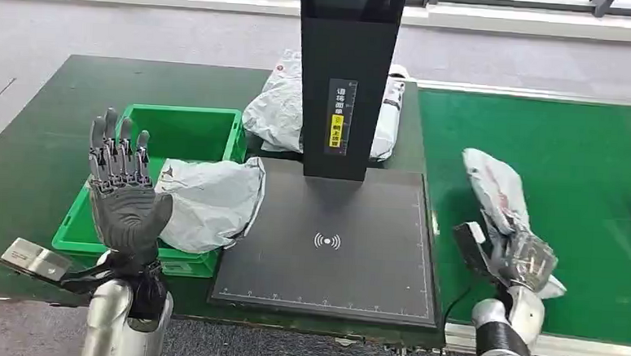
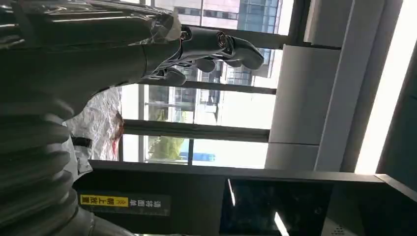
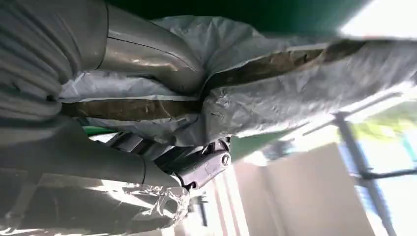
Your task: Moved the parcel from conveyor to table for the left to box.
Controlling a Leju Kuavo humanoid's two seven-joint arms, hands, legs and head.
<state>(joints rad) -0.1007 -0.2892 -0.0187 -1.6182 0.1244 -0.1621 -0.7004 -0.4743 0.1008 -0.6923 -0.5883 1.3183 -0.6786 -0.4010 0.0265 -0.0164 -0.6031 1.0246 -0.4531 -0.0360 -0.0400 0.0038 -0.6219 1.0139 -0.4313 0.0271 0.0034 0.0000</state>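
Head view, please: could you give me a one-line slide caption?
Right hand grips a grey parcel on the green conveyor; left hand raised open above the green box.

Yellow label [image 1: 339, 117] on stand [image 1: 348, 65], seemingly Chinese.

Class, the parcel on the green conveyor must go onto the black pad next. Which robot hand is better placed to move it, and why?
The right robot hand. It already grips the parcel on the conveyor, beside the black pad. The left robot hand is raised open near the green box, holding nothing.
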